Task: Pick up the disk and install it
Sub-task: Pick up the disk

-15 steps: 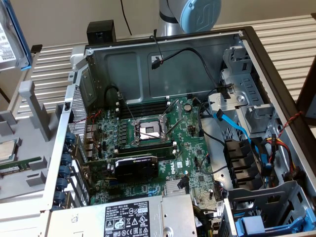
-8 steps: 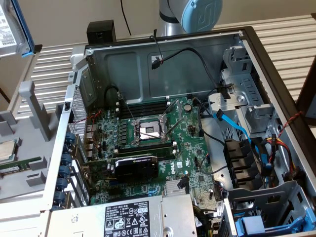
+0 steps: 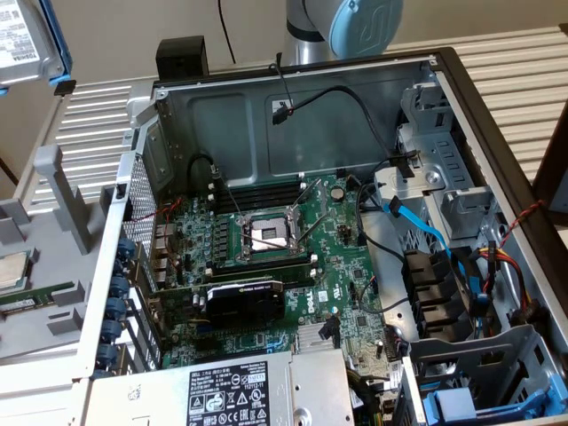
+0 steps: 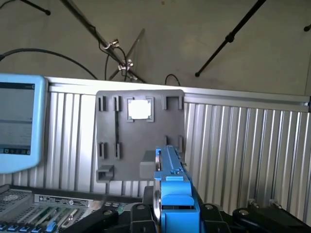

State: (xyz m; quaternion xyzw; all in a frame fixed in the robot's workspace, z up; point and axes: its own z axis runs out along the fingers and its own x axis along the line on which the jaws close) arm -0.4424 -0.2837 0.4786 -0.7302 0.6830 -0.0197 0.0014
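a robot arm's fingers [image 4: 138, 216] are partly closed and clamped on the disk [image 4: 171, 191], which stands edge-on between them with its bright blue carrier frame facing the wrist camera. in the exterior view the disk [image 3: 22, 40] hangs in the air at the upper left corner, silver body and blue frame partly cut by the picture's edge, above the ribbed metal table [image 3: 89, 124] and outside the open computer case [image 3: 444, 67]. it is well apart from the drive cage [image 3: 435, 293] on the exterior view's right, where another blue carrier [image 3: 479, 404] sits in the lower corner and a light blue cable [image 3: 426, 226] runs down beside the metal brackets. the case lies on its side with the motherboard [image 3: 355, 266] exposed; an open processor socket [image 3: 269, 232] sits near its middle, a black graphics card [image 3: 244, 302] just below it, and a grey power supply [image 3: 222, 395] with a black-and-white label along the near edge. the arm's base [image 3: 346, 27] rises behind the case. a grey parts tray [image 3: 53, 222] lies on the table at the exterior view's left, carrying a small silver processor chip [image 3: 7, 271] and a green memory stick [image 3: 35, 297]; the wrist view looks across the same tray to a pale blue screen [image 4: 17, 121] beside it.
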